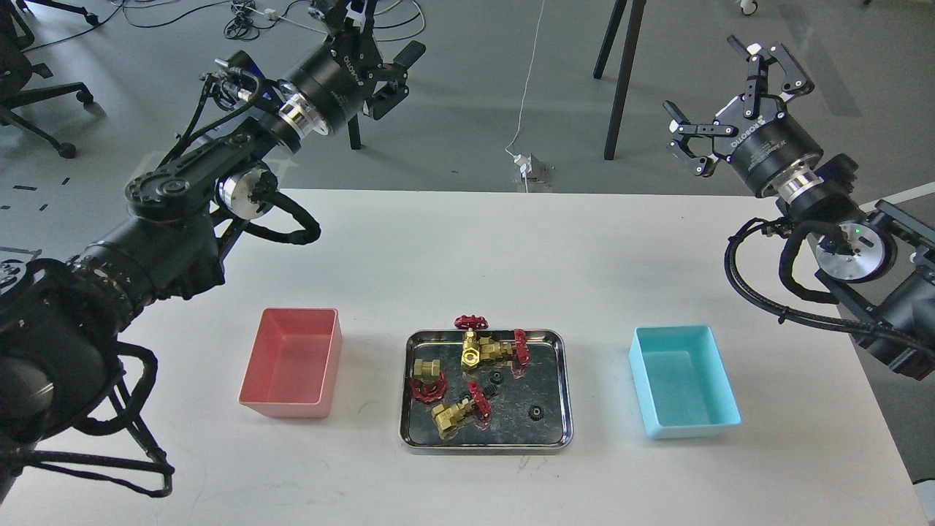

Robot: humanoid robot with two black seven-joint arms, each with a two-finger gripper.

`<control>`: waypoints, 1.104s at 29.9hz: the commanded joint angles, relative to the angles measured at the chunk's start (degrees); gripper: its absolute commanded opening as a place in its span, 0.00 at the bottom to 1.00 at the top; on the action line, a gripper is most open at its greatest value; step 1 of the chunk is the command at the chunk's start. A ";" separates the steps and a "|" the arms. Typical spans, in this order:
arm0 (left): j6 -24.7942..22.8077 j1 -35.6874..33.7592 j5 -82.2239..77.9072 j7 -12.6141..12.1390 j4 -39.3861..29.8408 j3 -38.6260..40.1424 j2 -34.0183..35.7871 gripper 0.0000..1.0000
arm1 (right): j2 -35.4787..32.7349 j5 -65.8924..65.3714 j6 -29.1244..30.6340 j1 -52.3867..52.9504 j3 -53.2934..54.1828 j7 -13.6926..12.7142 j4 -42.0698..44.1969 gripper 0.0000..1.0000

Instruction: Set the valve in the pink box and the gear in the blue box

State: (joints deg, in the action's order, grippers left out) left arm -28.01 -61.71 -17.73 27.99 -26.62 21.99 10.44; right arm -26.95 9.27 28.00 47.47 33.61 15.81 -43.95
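Several brass valves with red handwheels lie in the shiny steel tray [564,380] at the table's middle front: one stands upright [471,349], another lies at the left [426,371], a third at the front [449,418]. Tiny black gears [535,413] [497,378] sit among them. The pink box [286,406] stands left of the tray and the blue box [692,428] right of it; both look empty. My left gripper [383,47] hangs open high over the far left edge. My right gripper [723,84] is open wide, high at the far right. Neither holds anything.
The white table's far edge [511,192] runs behind the boxes. Beyond it, on the floor, are chair legs [621,80], cables and a power adapter [529,164]. My left arm's bulky links [168,241] reach over the table's left side.
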 commanded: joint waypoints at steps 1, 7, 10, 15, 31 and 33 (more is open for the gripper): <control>0.01 0.63 0.06 0.01 -0.01 0.07 1.07 1.00 | 0.14 0.13 0.00 0.34 2.07 0.01 0.79 1.00; 0.01 1.59 3.82 0.01 0.69 3.91 5.12 1.00 | 0.14 0.13 0.00 3.31 2.87 0.27 0.26 1.00; 0.01 3.00 7.35 0.01 -1.66 10.50 4.85 1.00 | 0.14 0.22 0.00 9.02 2.96 0.27 0.53 1.00; 0.01 3.88 7.71 0.01 -18.16 17.29 7.74 1.00 | -0.56 0.22 -0.05 14.66 1.82 0.19 0.53 1.00; 24.00 -38.56 -53.77 0.01 -60.74 -62.44 31.50 0.97 | -1.79 0.22 -1.54 11.85 1.99 0.10 0.35 1.00; 32.63 -38.92 -58.98 0.01 -59.87 -72.22 25.89 0.97 | -1.01 0.22 -2.24 12.11 1.99 0.01 0.26 1.00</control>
State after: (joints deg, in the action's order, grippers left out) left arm -7.35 -98.44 -67.83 28.00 -86.70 -35.23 42.08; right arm -28.87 9.50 26.46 59.36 35.47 15.89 -43.58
